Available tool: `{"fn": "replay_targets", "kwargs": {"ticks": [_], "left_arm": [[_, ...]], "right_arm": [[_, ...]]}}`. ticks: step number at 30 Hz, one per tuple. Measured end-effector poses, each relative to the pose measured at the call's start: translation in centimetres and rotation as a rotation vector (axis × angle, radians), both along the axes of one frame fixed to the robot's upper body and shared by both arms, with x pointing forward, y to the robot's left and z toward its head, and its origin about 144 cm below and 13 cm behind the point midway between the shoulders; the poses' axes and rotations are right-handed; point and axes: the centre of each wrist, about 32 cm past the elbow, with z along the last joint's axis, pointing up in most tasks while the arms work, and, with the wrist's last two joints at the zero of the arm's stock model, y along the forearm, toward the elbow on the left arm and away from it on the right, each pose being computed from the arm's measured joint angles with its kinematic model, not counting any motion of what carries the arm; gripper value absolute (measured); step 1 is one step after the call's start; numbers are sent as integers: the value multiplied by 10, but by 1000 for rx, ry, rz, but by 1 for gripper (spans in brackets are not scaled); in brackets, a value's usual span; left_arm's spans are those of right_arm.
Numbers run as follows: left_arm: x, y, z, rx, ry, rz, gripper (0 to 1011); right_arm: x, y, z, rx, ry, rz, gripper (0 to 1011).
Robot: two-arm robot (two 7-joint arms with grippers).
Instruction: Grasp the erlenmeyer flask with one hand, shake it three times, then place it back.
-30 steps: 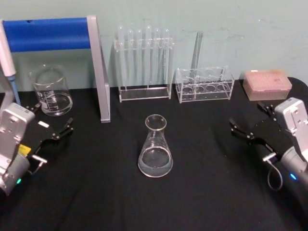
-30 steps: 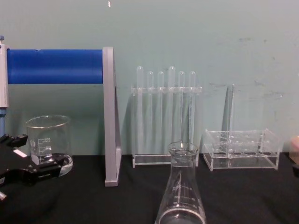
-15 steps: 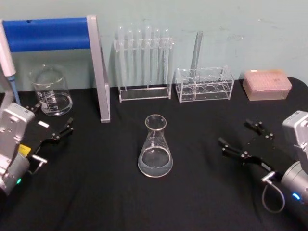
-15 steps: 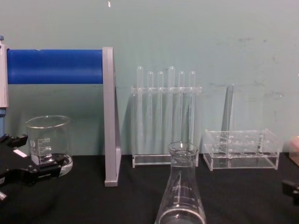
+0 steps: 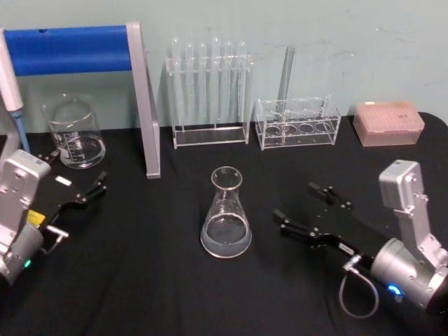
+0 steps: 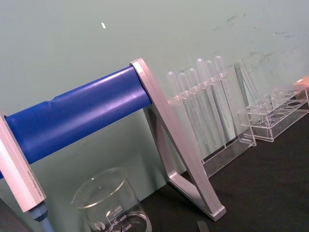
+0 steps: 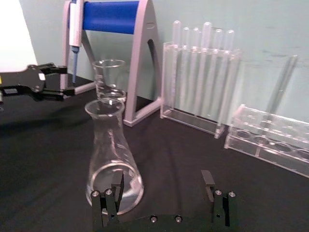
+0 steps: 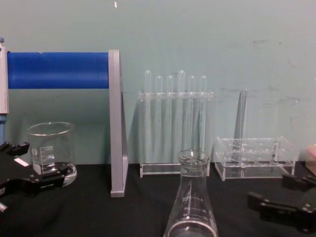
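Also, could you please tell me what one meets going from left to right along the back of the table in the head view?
Pipette → glass beaker → grey upright of the blue-bar stand → tall test tube rack → low clear rack → pink box.
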Motion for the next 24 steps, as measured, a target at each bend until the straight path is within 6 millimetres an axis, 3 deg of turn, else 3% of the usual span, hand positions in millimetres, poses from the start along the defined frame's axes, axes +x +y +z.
{"fn": "replay_targets", "kwargs": {"ticks": [24], "left_arm": [[0,0,0,0,0,0,1001]], "right_arm": [[33,51,-7,35,-32,113,1002]]}}
